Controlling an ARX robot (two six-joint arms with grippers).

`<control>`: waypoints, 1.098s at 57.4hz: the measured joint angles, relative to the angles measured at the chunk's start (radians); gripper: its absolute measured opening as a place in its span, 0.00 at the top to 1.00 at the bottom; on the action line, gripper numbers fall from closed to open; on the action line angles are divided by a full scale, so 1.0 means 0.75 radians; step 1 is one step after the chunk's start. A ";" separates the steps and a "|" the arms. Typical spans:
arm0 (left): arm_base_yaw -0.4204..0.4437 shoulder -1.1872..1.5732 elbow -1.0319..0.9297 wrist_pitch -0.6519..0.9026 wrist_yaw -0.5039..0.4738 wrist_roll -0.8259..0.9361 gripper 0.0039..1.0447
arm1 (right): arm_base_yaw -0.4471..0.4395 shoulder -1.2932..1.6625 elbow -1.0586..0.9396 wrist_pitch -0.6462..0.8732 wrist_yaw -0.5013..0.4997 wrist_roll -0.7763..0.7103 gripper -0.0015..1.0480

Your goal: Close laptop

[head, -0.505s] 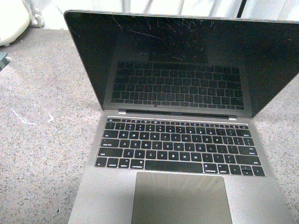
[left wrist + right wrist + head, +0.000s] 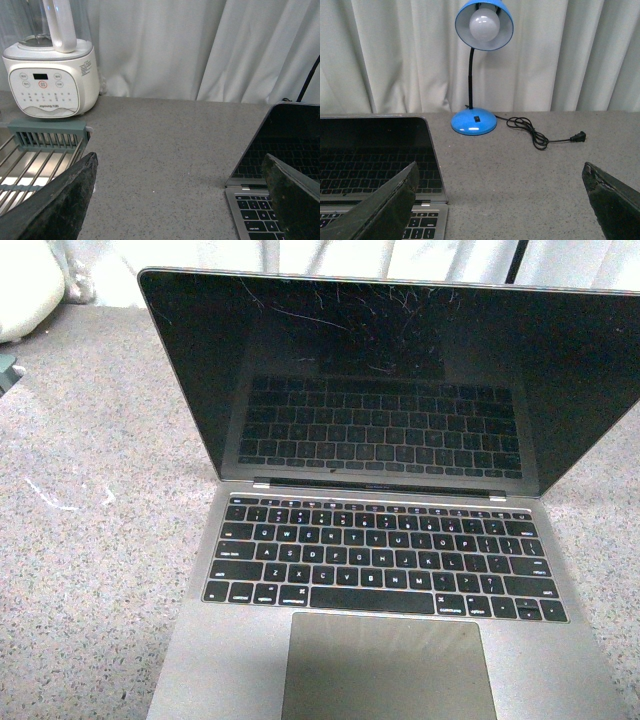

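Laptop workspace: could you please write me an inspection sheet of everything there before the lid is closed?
Surface: grey speckled countertop, faint white marks.
Job's things: large space-grey metal laptop, lid open, dark screen scratched.
Clutter: white blender base and grey-green wire rack in the left wrist view; blue desk lamp in the right wrist view.
Grippers: left gripper open, empty; right gripper open, empty.
Cables: black lamp cord, its plug lying loose on the countertop.
Surroundings: white curtain behind.

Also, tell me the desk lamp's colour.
The lamp is bright blue, seen best in the right wrist view.
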 joint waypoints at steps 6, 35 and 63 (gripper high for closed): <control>0.000 0.000 0.000 0.000 -0.001 0.000 0.06 | 0.000 0.000 0.000 0.000 0.000 0.000 0.09; 0.000 0.000 0.000 0.000 -0.001 0.000 0.06 | 0.000 0.000 0.000 0.000 0.000 0.000 0.09; 0.000 0.000 0.000 0.000 -0.001 0.000 0.06 | 0.000 0.000 0.000 0.000 0.000 0.000 0.09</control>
